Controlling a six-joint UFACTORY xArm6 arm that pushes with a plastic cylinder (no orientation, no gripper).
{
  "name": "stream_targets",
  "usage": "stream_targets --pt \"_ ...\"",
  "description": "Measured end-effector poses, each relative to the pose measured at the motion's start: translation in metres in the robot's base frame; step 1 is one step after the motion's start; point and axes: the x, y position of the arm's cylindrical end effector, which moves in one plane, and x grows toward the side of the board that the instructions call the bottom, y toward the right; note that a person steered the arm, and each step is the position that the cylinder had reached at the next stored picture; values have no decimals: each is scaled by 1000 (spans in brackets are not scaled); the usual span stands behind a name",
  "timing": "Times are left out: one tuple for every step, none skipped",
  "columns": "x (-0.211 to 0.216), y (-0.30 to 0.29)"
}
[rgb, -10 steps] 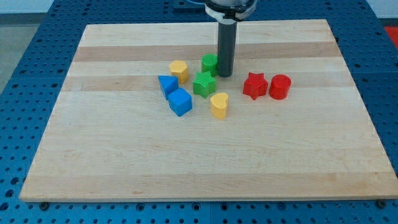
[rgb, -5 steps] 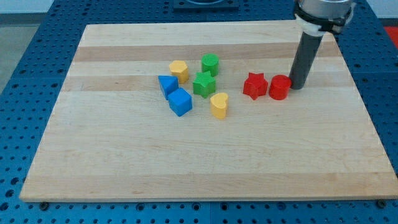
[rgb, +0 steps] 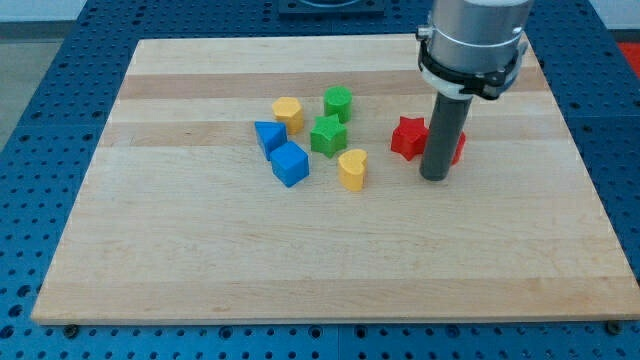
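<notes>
Tip (rgb: 433, 178) down on wooden board (rgb: 200, 260), at view's right of centre, just below red star (rgb: 407, 136) and red cylinder (rgb: 457, 146); rod hides most of cylinder, contact cannot tell
No fingers on rod, bare tip only
Yellow heart (rgb: 352, 169) near, toward view's left of tip
Green star (rgb: 327, 134), green cylinder (rgb: 338, 102), yellow block (rgb: 288, 112), blue block (rgb: 268, 134), blue cube (rgb: 290, 164) clustered further left, well apart from tip
Blue pegboard table (rgb: 40, 80) around board
</notes>
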Motion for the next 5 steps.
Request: stream_targets --pt "-9 0" --pt "-21 0" --pt "-32 0" --pt "-38 -2" --pt "-43 -7"
